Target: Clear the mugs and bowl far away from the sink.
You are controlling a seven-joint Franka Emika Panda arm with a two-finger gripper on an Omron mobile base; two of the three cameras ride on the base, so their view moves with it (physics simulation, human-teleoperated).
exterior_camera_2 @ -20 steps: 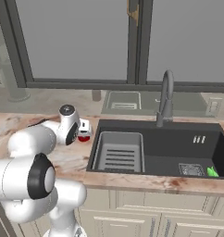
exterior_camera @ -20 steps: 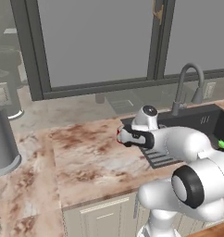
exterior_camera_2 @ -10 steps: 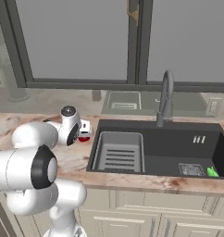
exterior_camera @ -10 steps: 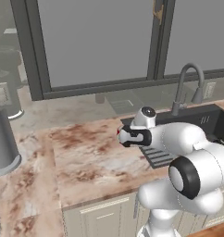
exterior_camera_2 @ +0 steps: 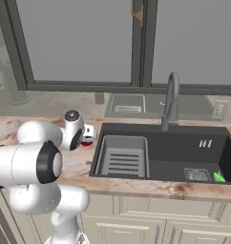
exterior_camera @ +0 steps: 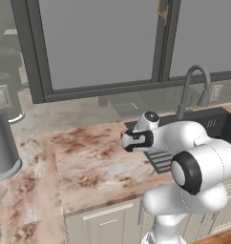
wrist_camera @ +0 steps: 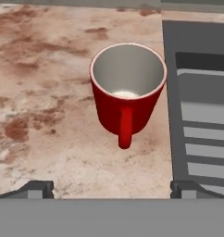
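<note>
The end effector (wrist_camera: 112, 187) hangs wide open over the red mug (wrist_camera: 127, 93), which stands upright on the marbled counter (wrist_camera: 44, 92), just beside the dark sink (exterior_camera_2: 184, 147) edge, handle facing the camera.

Arm folded low, wrist angled down, fingers (wrist_camera: 40, 187) spread wide, empty.

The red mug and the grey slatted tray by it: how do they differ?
The red mug is round, deep and glossy red with a pale inside; the slotted drainer is rectangular, shallow and light grey. The red mug stands upright on the marbled counter with its handle toward the hand camera, while the slotted drainer is set down into the dark sink. The red mug is much smaller than the slotted drainer. Both look empty.
</note>
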